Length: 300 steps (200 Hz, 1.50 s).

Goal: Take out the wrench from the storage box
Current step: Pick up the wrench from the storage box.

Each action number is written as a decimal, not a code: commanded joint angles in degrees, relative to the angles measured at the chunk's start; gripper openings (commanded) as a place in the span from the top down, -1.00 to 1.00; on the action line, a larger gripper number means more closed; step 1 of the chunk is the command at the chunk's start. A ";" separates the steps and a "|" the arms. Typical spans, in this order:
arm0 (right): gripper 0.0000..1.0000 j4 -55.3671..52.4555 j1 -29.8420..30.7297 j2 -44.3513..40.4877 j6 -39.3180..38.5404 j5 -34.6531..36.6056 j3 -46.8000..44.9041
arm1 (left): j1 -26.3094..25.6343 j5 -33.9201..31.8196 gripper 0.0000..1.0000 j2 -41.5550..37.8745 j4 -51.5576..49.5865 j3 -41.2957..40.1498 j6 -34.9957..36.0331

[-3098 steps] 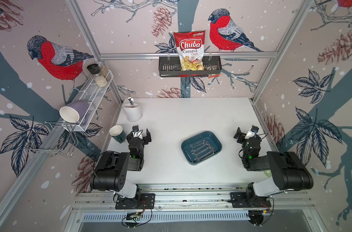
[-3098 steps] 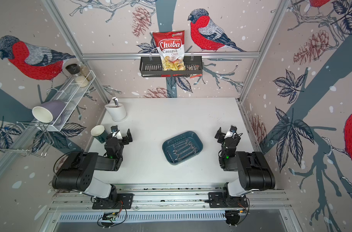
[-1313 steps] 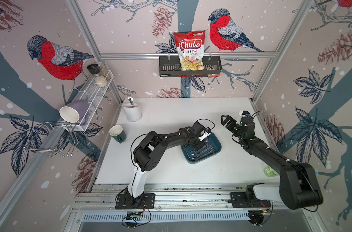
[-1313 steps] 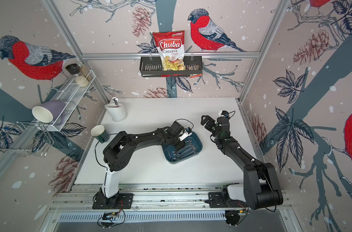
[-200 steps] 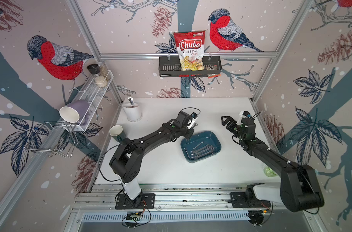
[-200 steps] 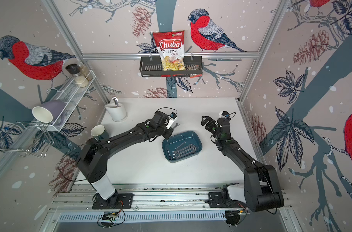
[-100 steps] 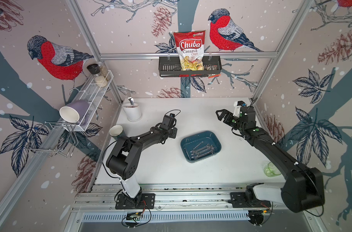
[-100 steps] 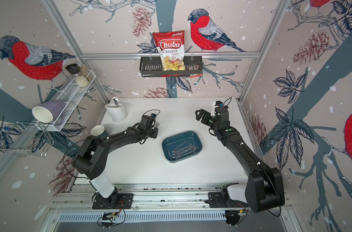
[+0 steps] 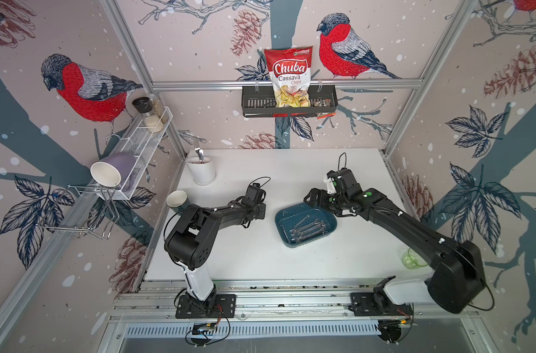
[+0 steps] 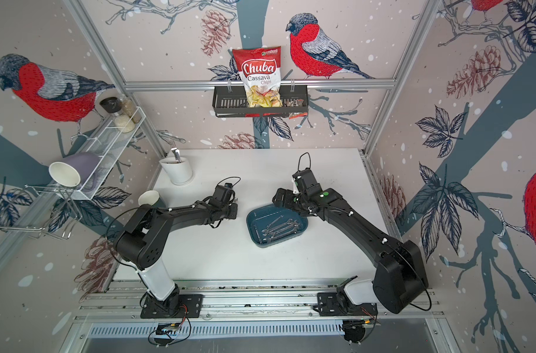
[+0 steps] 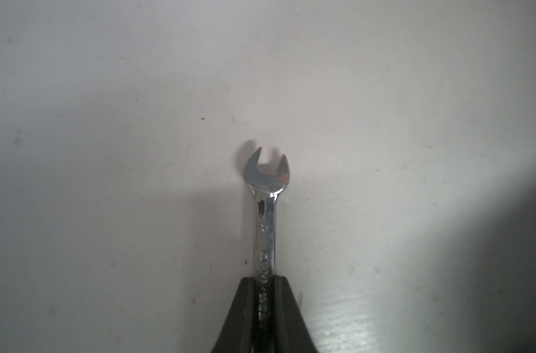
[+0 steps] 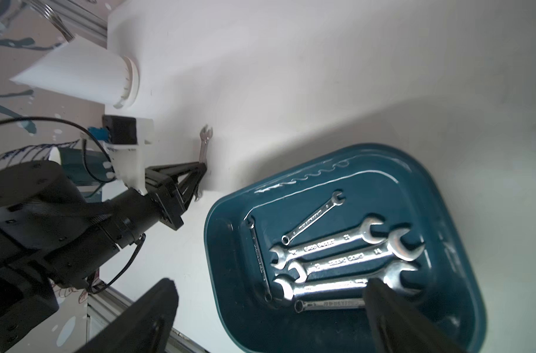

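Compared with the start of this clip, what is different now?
The left gripper went from its rest pose into the storage box, shut on a small wrench and carried it out leftward; it now holds it close to the table. The right gripper reached forward and hangs open over the box's far side. The box, its remaining wrenches, the white cup and the mug stayed put.

I run a robotics lab test cell dressed like a kitchen.
Aluminium framing (image 9: 199, 85) holds bird-print panels (image 9: 199, 39); chips bag (image 9: 288, 73) upper centre, wire rack (image 9: 138, 143) upper left, arm rail (image 9: 291, 301) along the bottom.
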 commanded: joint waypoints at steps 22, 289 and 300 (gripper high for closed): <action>-0.84 -3.48 3.16 8.25 6.74 3.69 2.41 | 0.21 0.06 0.28 -0.72 2.01 -0.84 -2.32; 0.22 -5.77 5.97 33.11 12.49 6.64 12.99 | 0.12 -3.59 -0.49 -18.27 5.16 -6.92 0.16; 0.22 -5.99 5.97 33.17 12.54 6.59 12.93 | 0.12 -3.76 -0.49 -18.62 5.21 -7.12 0.16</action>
